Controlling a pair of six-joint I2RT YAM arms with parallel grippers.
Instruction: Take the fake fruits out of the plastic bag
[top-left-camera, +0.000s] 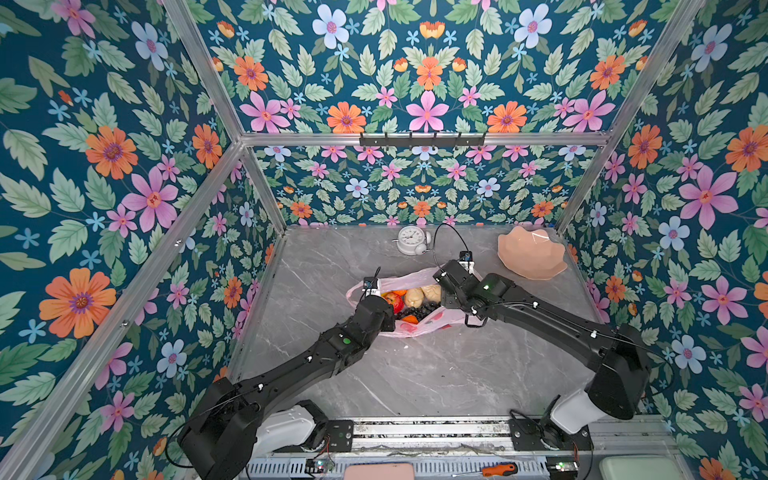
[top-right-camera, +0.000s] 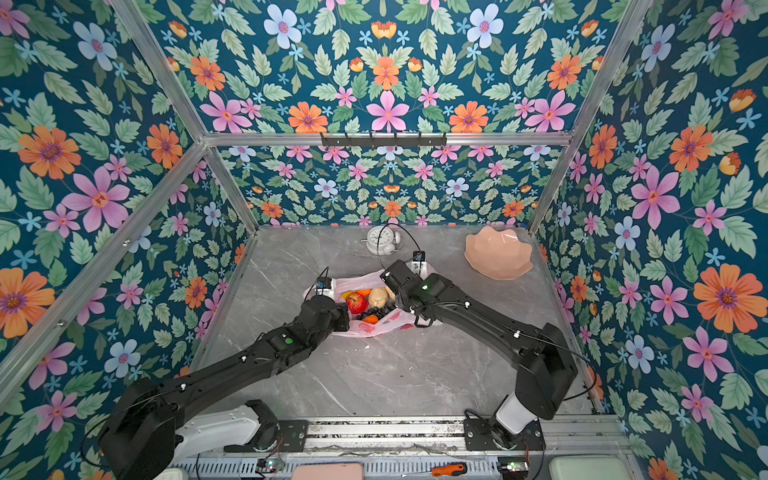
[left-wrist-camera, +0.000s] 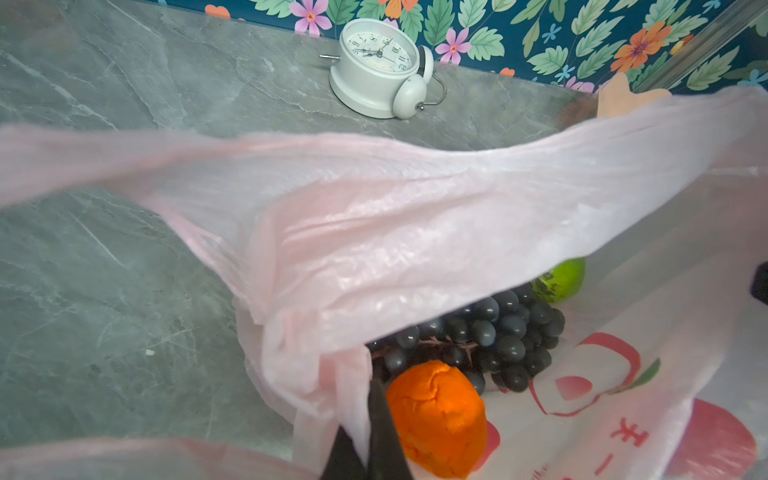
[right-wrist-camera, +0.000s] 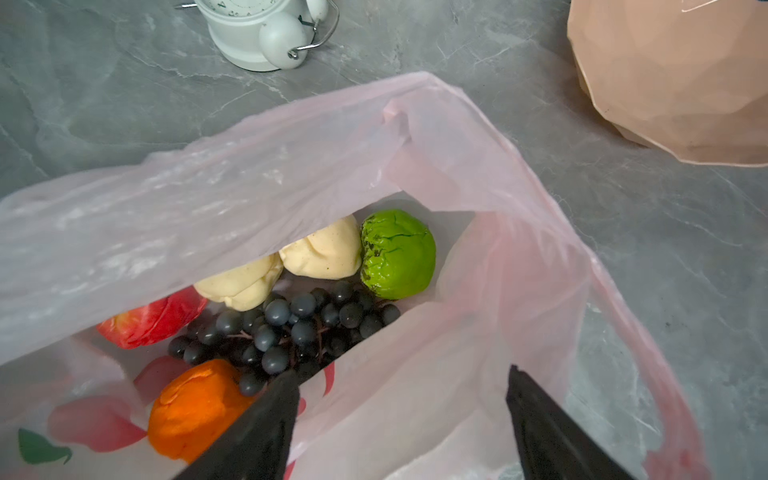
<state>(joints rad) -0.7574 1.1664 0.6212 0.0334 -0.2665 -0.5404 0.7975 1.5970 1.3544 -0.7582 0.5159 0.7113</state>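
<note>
The pink plastic bag lies mid-table with its mouth held open. Inside it lie fake fruits: a red apple, an orange, a dark grape bunch, a bumpy green fruit and two pale cream fruits. My left gripper is shut on the bag's rim at the left end of the mouth, pink film pinched between its jaws beside the orange. My right gripper stands open above the bag's near wall at the right end, with only bag film below the gap.
A white alarm clock lies on its back at the back of the grey marble table. A peach scalloped dish sits at the back right. An orange-handled screwdriver rests on the front rail.
</note>
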